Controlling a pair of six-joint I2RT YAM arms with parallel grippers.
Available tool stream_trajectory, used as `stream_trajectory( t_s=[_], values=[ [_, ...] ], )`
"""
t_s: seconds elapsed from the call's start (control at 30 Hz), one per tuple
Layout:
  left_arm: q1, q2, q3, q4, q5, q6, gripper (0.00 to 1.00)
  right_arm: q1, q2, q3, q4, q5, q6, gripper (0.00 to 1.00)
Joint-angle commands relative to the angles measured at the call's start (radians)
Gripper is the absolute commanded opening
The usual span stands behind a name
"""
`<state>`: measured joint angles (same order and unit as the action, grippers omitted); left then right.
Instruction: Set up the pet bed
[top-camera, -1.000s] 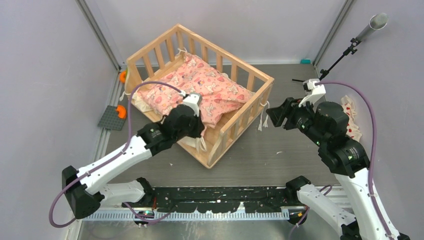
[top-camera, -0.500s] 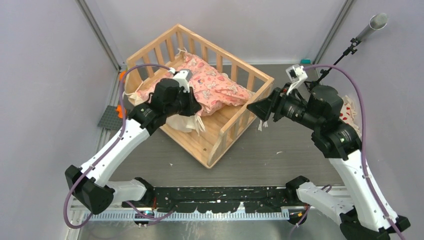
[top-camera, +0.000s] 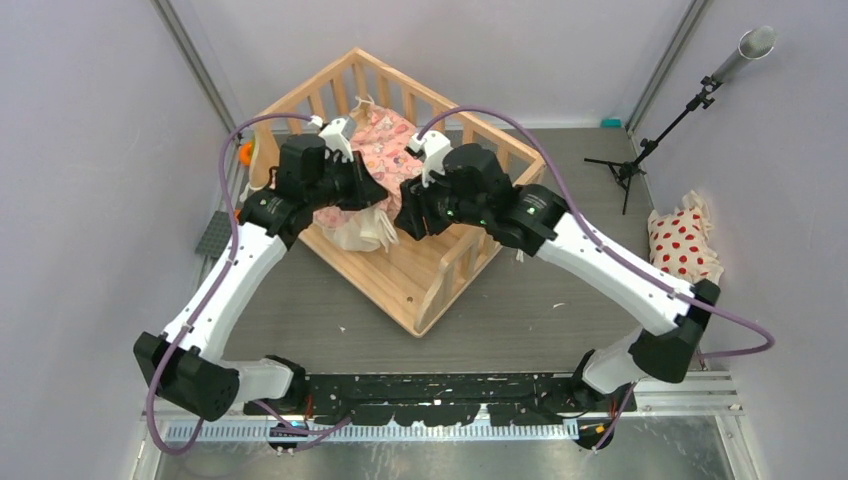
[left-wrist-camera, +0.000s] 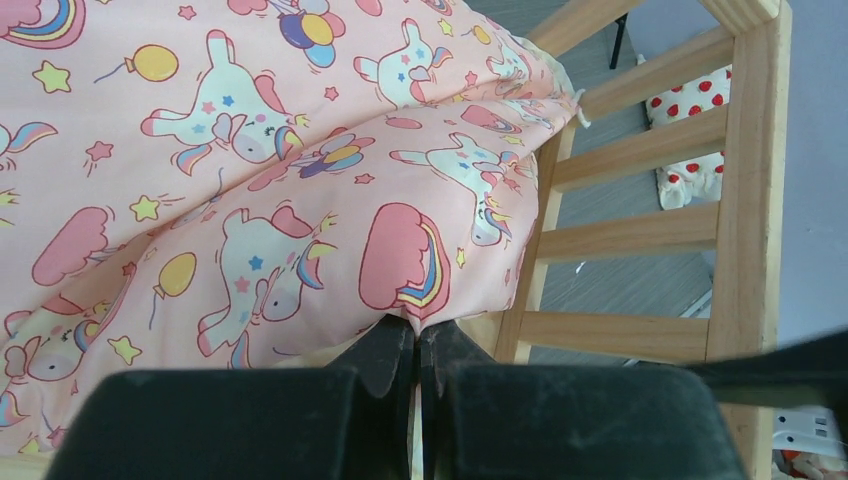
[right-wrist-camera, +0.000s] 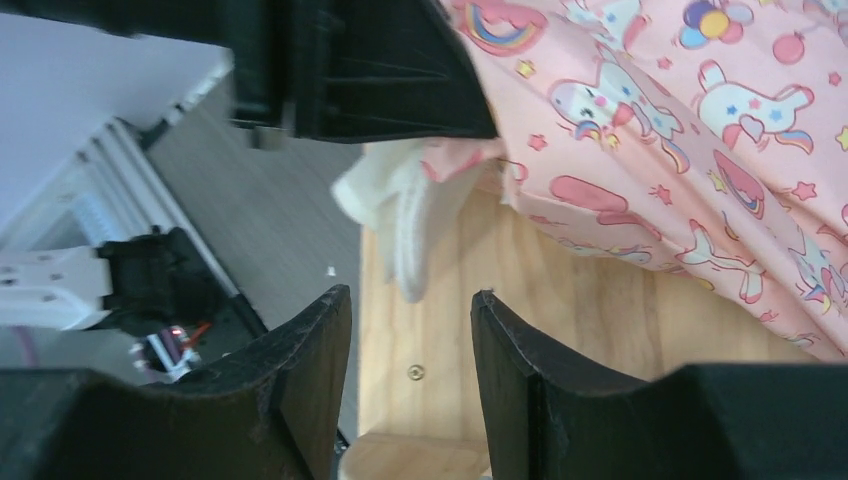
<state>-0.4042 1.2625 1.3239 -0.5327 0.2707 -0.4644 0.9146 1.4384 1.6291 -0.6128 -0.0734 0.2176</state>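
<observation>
Now left gripper (left-wrist-camera: 415, 345) clenches the pink cushion (left-wrist-camera: 250, 200) by its edge inside the pet bed (top-camera: 420, 290), upper centre of top view. Right gripper (right-wrist-camera: 410, 310), spread and empty, should probably pinch the dangling cream corner (right-wrist-camera: 405, 235), then flatten.

The pet bed (top-camera: 415, 285) stands cornerwise in the upper middle of the top view, with the cushion (top-camera: 378, 140) lying in its far half and its near base bare. Inside the rails, the left gripper (left-wrist-camera: 417, 345) touches the cushion's near edge, and the right gripper (right-wrist-camera: 410, 300) is just right of it above the base. The small pillow (top-camera: 685, 245) lies on the table (top-camera: 560, 300) at the right edge, well apart, with a stand (top-camera: 640, 160) behind it.
</observation>
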Motion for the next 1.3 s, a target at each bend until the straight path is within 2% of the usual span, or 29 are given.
stream_trajectory(
  t_s=[0.0, 0.1, 0.43, 0.67, 0.83, 0.97, 1.03, 1.07, 1.13, 1.2, 1.27],
  values=[
    [0.043, 0.005, 0.057, 0.046, 0.084, -0.006, 0.0, 0.002, 0.043, -0.017, 0.069, 0.09, -0.033, 0.53],
    [0.062, 0.014, 0.055, 0.051, 0.106, -0.009, 0.0, 0.003, 0.083, -0.023, 0.095, 0.029, -0.01, 0.54],
    [0.1, 0.027, 0.048, 0.072, 0.146, -0.027, 0.0, 0.004, 0.153, -0.022, 0.136, 0.014, 0.015, 0.52],
    [0.109, 0.038, 0.048, 0.076, 0.158, -0.036, 0.0, 0.003, 0.187, -0.009, 0.138, -0.023, 0.021, 0.45],
    [0.116, 0.037, 0.041, 0.08, 0.16, -0.038, 0.0, 0.003, 0.19, -0.008, 0.137, -0.038, 0.011, 0.32],
    [0.124, 0.039, 0.036, 0.08, 0.166, -0.038, 0.0, 0.004, 0.182, 0.004, 0.128, -0.03, 0.01, 0.07],
    [0.131, 0.037, 0.031, 0.078, 0.173, -0.037, 0.1, 0.003, 0.169, 0.012, 0.12, -0.026, 0.007, 0.01],
    [0.134, 0.034, 0.027, 0.077, 0.179, -0.034, 0.22, 0.004, 0.159, 0.018, 0.115, -0.022, 0.006, 0.01],
    [0.14, 0.025, 0.021, 0.071, 0.183, -0.028, 0.4, 0.004, 0.148, 0.041, 0.089, -0.018, 0.002, 0.01],
    [0.146, 0.008, 0.011, 0.073, 0.181, -0.026, 0.5, 0.003, 0.148, 0.084, 0.041, -0.018, 0.002, 0.0],
    [0.156, -0.01, 0.0, 0.076, 0.18, -0.025, 0.56, -0.003, 0.156, 0.133, -0.01, -0.025, 0.004, 0.01]
  ],
)
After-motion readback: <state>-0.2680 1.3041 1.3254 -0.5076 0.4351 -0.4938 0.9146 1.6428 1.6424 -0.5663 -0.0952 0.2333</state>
